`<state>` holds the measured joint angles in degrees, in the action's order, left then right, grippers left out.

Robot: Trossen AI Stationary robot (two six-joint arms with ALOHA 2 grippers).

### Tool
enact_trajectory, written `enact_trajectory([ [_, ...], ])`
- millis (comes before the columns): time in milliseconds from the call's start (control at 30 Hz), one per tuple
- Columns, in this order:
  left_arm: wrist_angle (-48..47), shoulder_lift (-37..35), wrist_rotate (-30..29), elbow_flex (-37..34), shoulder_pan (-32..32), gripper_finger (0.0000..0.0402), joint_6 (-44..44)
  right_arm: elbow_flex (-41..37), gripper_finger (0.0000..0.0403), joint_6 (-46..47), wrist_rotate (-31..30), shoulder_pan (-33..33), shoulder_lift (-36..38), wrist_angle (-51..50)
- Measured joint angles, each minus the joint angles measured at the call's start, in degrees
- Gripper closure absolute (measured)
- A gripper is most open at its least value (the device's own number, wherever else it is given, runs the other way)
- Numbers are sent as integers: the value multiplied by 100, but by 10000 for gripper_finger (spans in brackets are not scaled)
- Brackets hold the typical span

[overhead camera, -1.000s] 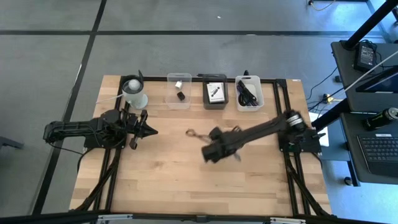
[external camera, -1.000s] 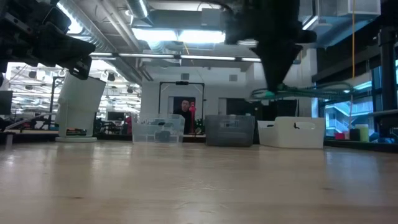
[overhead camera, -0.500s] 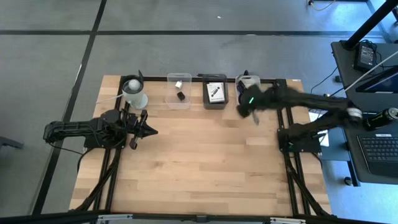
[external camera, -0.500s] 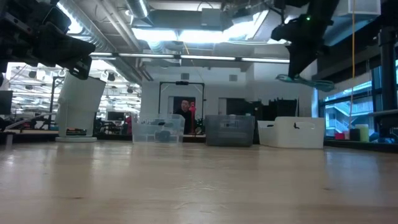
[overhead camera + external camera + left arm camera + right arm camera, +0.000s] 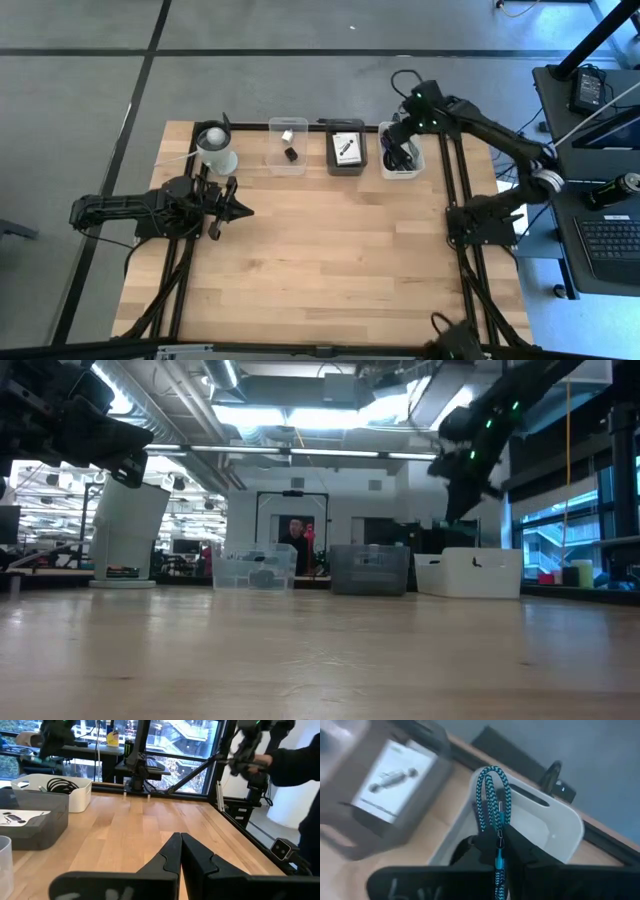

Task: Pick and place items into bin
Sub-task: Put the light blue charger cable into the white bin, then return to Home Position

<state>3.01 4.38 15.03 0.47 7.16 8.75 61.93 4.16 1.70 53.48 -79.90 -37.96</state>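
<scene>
Pinching a looped blue braided cable point(image 5: 494, 795) in the right gripper point(image 5: 498, 851), fingers clamped tight on the bundle, right above the white bin point(image 5: 555, 827) with a black coiled cable point(image 5: 399, 152) inside. Looking soft, floppy and light, likely to dangle and swing, so best grabbed at the middle where the loops bunch together. Having swung across from the middle of the bench point(image 5: 310, 260) a second ago to over the bin now. Resting at the far side, the left gripper point(image 5: 180, 842), fingers pressed together, holding nothing.

High view straight down; low view level across table point(image 5: 300, 660); both show white bin point(image 5: 401, 150).
</scene>
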Motion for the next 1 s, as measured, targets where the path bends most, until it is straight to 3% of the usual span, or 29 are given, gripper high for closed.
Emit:
enact_trajectory([
  [200,0,0,0,0,0,398,3,-126,392,-379,297,314,-730,103],
  [433,0,0,-1,0,0,398,1,-416,387,-579,308,417,-927,369],
  [767,0,0,-2,0,1,398,2,-358,271,-599,292,454,-920,659],
  [1000,-2,0,-2,0,0,398,4,-22,250,-613,294,513,-457,426],
])
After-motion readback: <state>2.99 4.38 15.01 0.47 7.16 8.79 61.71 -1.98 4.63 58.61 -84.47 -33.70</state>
